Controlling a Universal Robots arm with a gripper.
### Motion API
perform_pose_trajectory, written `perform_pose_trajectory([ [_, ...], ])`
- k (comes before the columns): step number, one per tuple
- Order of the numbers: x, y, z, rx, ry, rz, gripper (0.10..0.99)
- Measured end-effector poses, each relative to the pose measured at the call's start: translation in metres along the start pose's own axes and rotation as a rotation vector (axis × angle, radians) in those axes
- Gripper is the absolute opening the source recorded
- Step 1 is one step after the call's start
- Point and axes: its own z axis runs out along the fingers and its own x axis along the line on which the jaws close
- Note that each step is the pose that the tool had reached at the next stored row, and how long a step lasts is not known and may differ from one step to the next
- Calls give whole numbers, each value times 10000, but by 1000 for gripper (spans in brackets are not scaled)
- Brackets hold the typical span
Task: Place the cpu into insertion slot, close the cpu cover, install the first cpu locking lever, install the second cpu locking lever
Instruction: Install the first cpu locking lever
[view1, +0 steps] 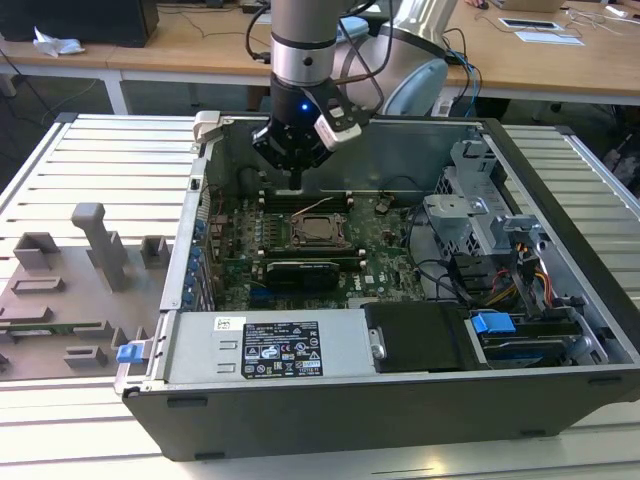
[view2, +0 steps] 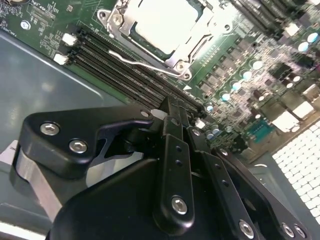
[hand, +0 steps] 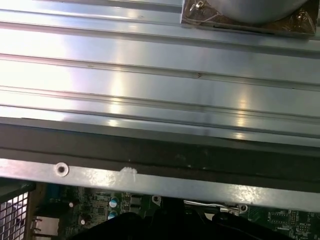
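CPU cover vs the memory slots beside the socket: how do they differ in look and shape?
The cpu cover is a bright silvery square frame around the pale cpu; the memory slots are long, narrow and black. The cover is a single plate; the slots run as several parallel strips. Both sit on the green motherboard.

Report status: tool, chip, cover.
Tool above the board, holding nothing. Chip seated in socket, cover down. One wire lever looks unlatched.

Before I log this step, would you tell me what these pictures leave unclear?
- Pincer: in the second wrist view its tips meet edge-on, so a thin held part cannot be ruled out by eye, though the pincer is empty.
- Locking lever: a wire lies loose beside the cpu cover; the far side is cut off by the frame.
- The cpu: too small in the exterior view to judge seating.
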Motion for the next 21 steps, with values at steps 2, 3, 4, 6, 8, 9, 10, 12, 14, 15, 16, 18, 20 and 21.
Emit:
perform_pose_trajectory([
  [2, -8, -2, 18, -134, -14, 66, 106],
  [3, -12, -3, 26, -168, -17, 84, 106],
  [4, -17, -5, 35, -198, -20, 101, 106],
  [6, -35, -15, 66, -242, -22, 137, 106],
  [8, -64, -29, 101, -278, -22, 149, 106],
  [9, -75, -34, 115, -291, -22, 154, 106],
  [10, -90, -42, 135, -311, -22, 164, 106],
  [12, -104, -69, 166, -357, -20, 172, 106],
  [14, -110, -95, 191, -391, -21, 177, 106],
  [15, -113, -111, 206, -411, -22, 183, 106],
  [16, -123, -127, 228, -449, -23, 189, 106],
  [18, -150, -132, 254, -461, -17, 189, 106],
  [20, -189, -137, 274, -464, -5, 188, 106],
  [21, -216, -140, 284, -464, 4, 191, 106],
])
